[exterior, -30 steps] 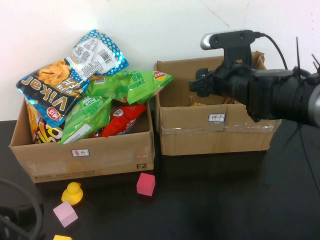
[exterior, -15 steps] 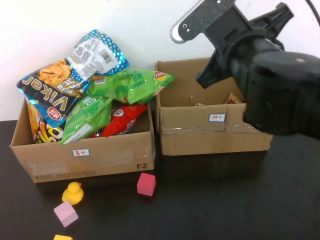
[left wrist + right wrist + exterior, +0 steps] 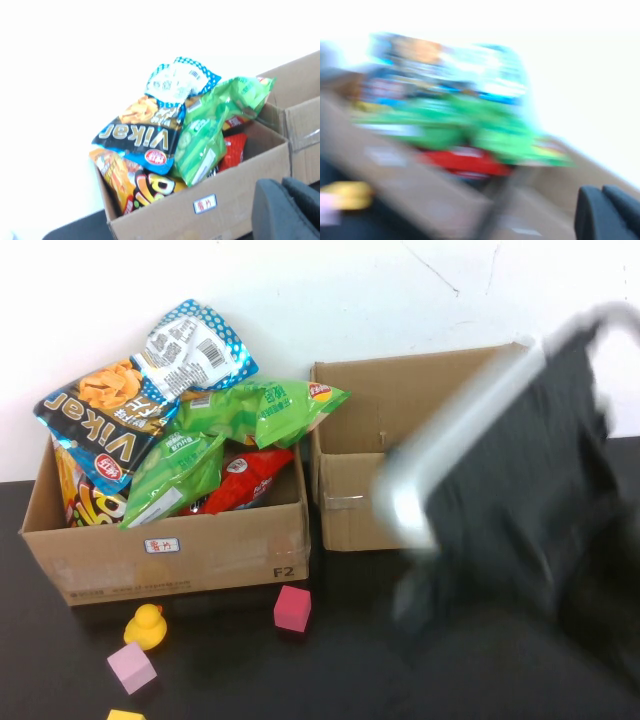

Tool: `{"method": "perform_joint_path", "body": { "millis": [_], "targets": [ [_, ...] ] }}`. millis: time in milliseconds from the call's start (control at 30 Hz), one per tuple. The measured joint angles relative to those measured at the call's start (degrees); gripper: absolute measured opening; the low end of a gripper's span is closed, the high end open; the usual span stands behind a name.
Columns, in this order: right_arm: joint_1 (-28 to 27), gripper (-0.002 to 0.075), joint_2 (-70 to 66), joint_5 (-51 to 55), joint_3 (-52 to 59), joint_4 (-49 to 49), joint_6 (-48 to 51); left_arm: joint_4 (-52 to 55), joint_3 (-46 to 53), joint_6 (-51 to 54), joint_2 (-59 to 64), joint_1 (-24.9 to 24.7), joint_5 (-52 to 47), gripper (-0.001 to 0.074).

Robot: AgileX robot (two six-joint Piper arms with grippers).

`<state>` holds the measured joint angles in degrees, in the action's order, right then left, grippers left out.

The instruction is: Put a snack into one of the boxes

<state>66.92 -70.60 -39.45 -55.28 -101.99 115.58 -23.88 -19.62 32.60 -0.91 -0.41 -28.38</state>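
Observation:
The left cardboard box (image 3: 180,552) is heaped with snacks: a blue Vikar chip bag (image 3: 105,430), green bags (image 3: 262,405) and a red bag (image 3: 245,480). The right cardboard box (image 3: 345,490) stands beside it, half hidden by my right arm (image 3: 510,510), a dark blur sweeping across it. The right gripper (image 3: 604,212) shows clearly only in the right wrist view, pads together and empty, facing the snack pile (image 3: 465,125). The left gripper (image 3: 284,210) is out of the high view; in its wrist view it is shut and empty, in front of the left box (image 3: 200,210).
On the black table in front of the left box lie a magenta cube (image 3: 292,608), a yellow rubber duck (image 3: 146,624), a pale pink cube (image 3: 131,667) and a yellow block (image 3: 125,714) at the front edge. A white wall stands behind the boxes.
My right arm has swung up and away from above the right box and now sweeps down across its front as a blur. The snacks and boxes have not moved.

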Motion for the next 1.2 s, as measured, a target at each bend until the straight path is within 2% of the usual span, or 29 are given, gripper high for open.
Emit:
{"method": "perform_joint_path", "body": {
  "millis": [133, 233, 300, 367, 500, 600, 800, 900, 1200],
  "targets": [
    [3.5, -0.0001, 5.8, 19.3, 8.3, 0.0, -3.9, 0.2, 0.5, -0.2, 0.0, 0.0, 0.0, -0.0001],
    [4.0, -0.0001, 9.0, 37.4, 13.4, 0.7, -5.8, 0.3, 0.5, -0.3, 0.0, 0.0, 0.1, -0.0002],
    [4.1, -0.0001, 10.5, 49.5, 16.1, 6.8, -13.1, 0.3, 0.5, -0.4, 0.0, 0.0, 0.1, -0.0002],
    [4.1, -0.0001, 11.2, 59.4, 16.6, 19.9, -27.4, 0.4, 0.5, -0.5, 0.0, 0.0, 0.1, -0.0001],
    [4.3, -0.0001, 11.5, 83.4, 15.7, 57.4, -67.3, 0.4, 0.5, -0.5, 0.0, 0.0, 0.1, -0.0001],
    [4.3, -0.0001, 13.8, 94.1, 15.5, 80.2, -90.3, 0.5, 0.5, -0.5, 0.0, 0.0, 0.1, -0.0001],
    [4.3, -0.0001, 26.5, 96.6, 15.2, 112.6, -114.5, 0.5, 1.2, -0.5, 0.0, 0.0, 1.0, -0.0001],
    [4.3, -0.0001, 34.3, 96.6, 15.7, 121.7, -123.8, 0.5, 3.7, -0.5, 0.0, 0.0, 3.6, -0.0001],
    [4.3, -0.0001, 50.8, 91.4, 24.7, 131.1, -135.5, 0.5, 6.5, -0.5, 0.0, 0.0, 5.7, -0.0001]
  ]
}}
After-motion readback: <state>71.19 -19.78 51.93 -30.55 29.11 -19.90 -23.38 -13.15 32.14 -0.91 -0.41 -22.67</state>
